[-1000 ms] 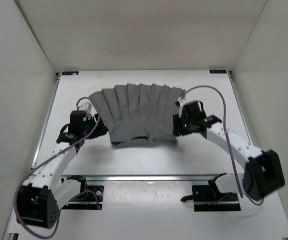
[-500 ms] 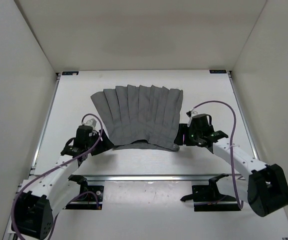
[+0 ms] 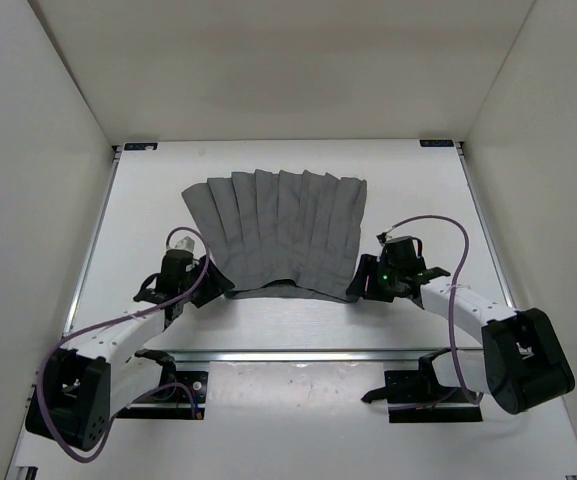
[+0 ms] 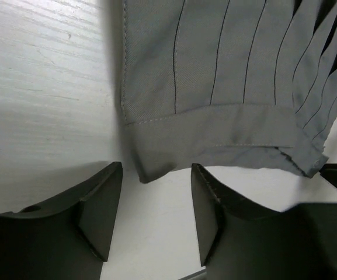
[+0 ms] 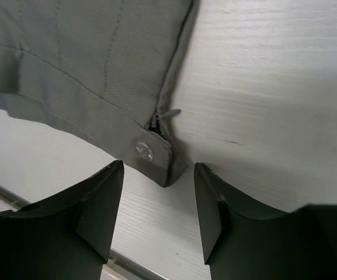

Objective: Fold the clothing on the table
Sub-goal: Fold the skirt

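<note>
The white desk (image 3: 418,200) fills the middle of the top view, with white walls (image 3: 268,70) around it and a metal rail (image 3: 308,355) across its near side. The clothing (image 3: 278,225), a dark grey pleated piece, lies flat in the centre of the desk. It fans out wider toward the far side, and its narrower waistband (image 4: 215,131) forms the near edge.

Both arms reach in low from the near corners. The left claw (image 3: 200,283) sits at the near left corner of the clothing, and the right claw (image 3: 363,285) sits at the near right corner.

On the left wrist view, the left claw (image 4: 156,169) stands open with the waistband's corner just ahead of its fingertips, gripping nothing. The right claw (image 5: 158,166) is likewise spread and empty, and the corner before it carries a small button (image 5: 143,150) and a zip pull (image 5: 167,114).
</note>
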